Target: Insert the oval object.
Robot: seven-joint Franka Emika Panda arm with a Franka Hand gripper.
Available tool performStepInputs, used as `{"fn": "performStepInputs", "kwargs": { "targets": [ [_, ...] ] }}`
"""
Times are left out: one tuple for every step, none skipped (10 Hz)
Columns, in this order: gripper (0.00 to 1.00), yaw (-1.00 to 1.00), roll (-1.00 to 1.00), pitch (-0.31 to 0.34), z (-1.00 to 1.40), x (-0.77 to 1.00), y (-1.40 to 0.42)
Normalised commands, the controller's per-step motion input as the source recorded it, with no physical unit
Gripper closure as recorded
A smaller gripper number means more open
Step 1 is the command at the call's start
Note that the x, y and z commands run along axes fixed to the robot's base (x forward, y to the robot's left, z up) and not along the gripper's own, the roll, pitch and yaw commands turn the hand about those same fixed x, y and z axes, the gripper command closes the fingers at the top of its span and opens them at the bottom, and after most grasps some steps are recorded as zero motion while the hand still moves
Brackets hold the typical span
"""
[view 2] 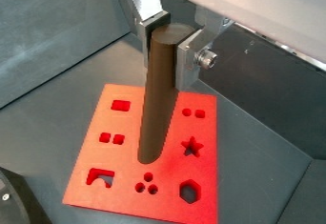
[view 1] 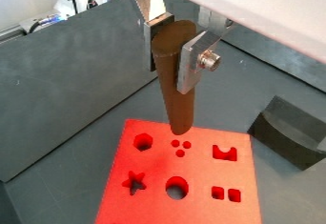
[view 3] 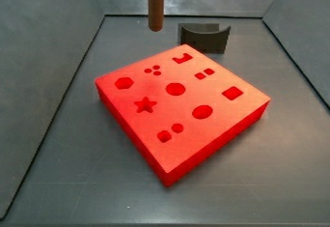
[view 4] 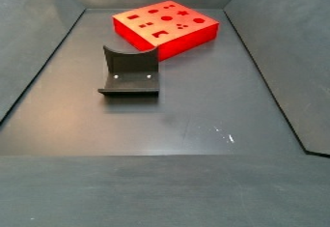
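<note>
Landmark for this report: the red block (view 3: 180,100), lying flat on the dark grey worktop (view 3: 77,163) inside a grey-walled enclosure.

The red block carries cut-outs of several shapes on its upper face: a star (view 3: 143,104), a hexagon, round holes, squares and a notched slot. In a side view (view 4: 168,28) it sits at the far end of the worktop.

The oval object (view 1: 174,75) hangs upright above the red block, clear of its surface. In both wrist views (view 2: 158,94) its rounded lower end sits over the face of the block, near the cluster of three small round holes (view 1: 184,148); which cut-out it lines up with cannot be told. In a side view only its lower part shows (view 3: 156,7), above the back corner of the block and entering from the top edge of the frame.

The pincer (view 1: 178,47) is clamped on the upper part of the oval object. One silver finger plate (view 1: 193,64) is pressed flat against the side of the rod, and the opposite finger grips its other side.

The dark curved holder (view 4: 129,72) stands on the worktop just beside the red block, apart from it (view 3: 204,36).
</note>
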Motion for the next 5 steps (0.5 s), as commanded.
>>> {"fn": "performStepInputs", "kwargs": {
  "targets": [
    [1.0, 0.0, -0.01, 0.0, 0.0, 0.0, 0.05],
    [1.0, 0.0, -0.01, 0.0, 0.0, 0.0, 0.0],
    [1.0, 0.0, -0.03, 0.0, 0.0, 0.01, 0.0],
    [1.0, 0.0, -0.09, 0.021, -0.1, -0.02, 0.0],
    [1.0, 0.0, -0.07, 0.036, -0.1, -0.04, -0.02]
  ]
}}
